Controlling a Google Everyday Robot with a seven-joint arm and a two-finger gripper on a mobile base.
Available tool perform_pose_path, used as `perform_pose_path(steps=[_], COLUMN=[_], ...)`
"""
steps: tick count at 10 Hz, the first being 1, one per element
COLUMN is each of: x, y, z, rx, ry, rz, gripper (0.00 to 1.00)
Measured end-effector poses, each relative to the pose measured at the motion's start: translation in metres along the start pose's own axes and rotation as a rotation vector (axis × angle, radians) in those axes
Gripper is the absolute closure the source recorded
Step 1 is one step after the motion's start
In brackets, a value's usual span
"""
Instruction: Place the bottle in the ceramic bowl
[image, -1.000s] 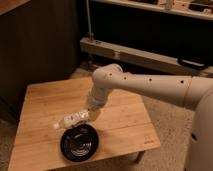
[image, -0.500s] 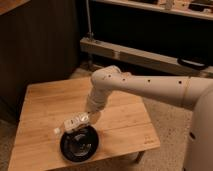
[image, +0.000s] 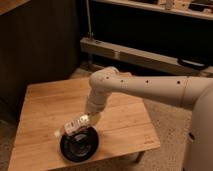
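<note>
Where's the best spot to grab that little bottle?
Around its right end, from above, as the hand does now: shut on the bottle, which lies nearly level, cap toward the left, just above the far rim of the ceramic bowl on the wooden table.

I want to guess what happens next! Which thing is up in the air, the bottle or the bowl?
The bottle. The tool holds it tilted over the black ceramic bowl, which sits on the wooden table.

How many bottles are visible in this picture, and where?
1. The bottle is held in the shut gripper, lying tilted over the back-left rim of the ceramic bowl on the wooden table.
</note>
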Motion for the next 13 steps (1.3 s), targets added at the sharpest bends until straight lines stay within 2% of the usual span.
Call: perform_pose_path(steps=[4, 12, 13], x=[-0.002, 0.003, 0.005], y=[0.011, 0.021, 0.022], z=[0.002, 0.008, 0.01], rx=[-0.036, -0.065, -0.07], ry=[0.024, 0.06, 0.078], rz=[-0.02, -0.015, -0.011], gripper=[1.0, 1.0, 1.0])
